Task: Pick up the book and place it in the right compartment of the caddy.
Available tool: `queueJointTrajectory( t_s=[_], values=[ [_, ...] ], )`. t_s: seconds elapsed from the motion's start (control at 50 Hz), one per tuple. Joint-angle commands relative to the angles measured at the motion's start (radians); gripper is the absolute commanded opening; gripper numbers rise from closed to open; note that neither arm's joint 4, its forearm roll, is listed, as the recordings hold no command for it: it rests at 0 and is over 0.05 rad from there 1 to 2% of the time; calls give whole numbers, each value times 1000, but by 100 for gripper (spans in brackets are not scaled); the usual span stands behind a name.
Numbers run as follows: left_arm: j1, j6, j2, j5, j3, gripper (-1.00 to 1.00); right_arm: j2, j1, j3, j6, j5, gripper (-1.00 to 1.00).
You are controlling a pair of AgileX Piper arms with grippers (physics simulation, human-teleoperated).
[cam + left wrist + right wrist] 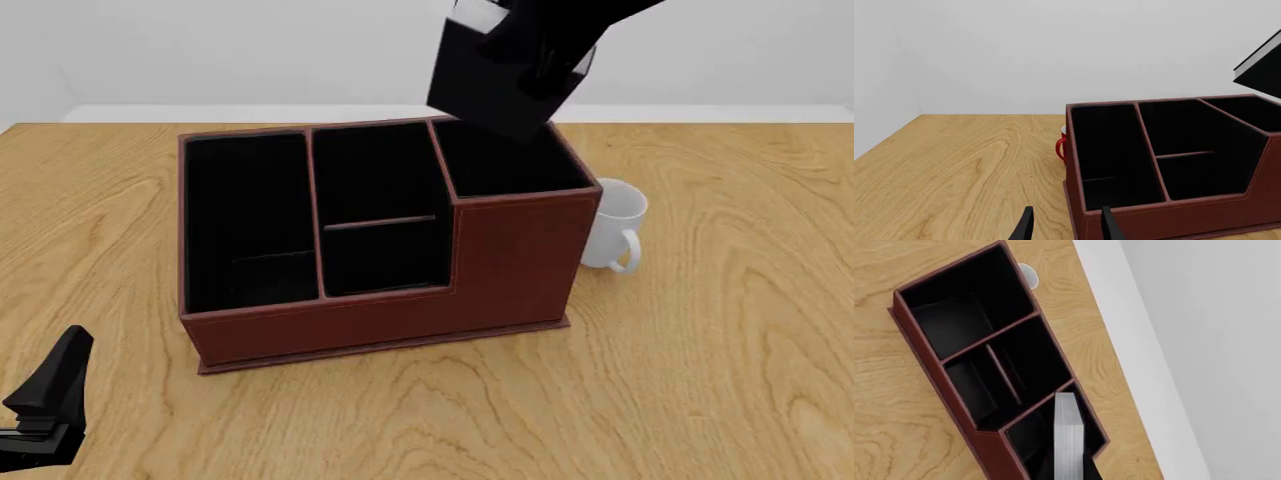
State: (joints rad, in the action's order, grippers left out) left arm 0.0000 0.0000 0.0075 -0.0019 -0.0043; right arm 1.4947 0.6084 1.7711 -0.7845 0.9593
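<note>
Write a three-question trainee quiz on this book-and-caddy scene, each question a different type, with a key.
1. True or false: the book already rests on the floor of the right compartment.
2. Multiple choice: the white mug stands (A) inside the caddy, (B) on the table beside the caddy's tall end, (C) in the left gripper.
3. Fill in: the book is held tilted above the caddy by the ____ gripper.

Key
1. False: it hangs in the air above that compartment.
2. B
3. right
</note>
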Motion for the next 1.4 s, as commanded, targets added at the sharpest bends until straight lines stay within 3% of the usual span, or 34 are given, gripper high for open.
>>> queueJointTrajectory(
  t_s=[0.02, 0.36, 0.92, 1.4],
  values=[
    [0, 0, 0, 0, 0, 100, -16, -17, -49, 35, -42, -100],
    [0, 0, 0, 0, 0, 100, -33, -30, -125, 58, -94, -100],
    [0, 0, 0, 0, 0, 100, 12, -83, -131, 74, -131, -100],
    [0, 0, 0, 0, 0, 100, 33, -79, -190, 101, -185, -100]
  ],
)
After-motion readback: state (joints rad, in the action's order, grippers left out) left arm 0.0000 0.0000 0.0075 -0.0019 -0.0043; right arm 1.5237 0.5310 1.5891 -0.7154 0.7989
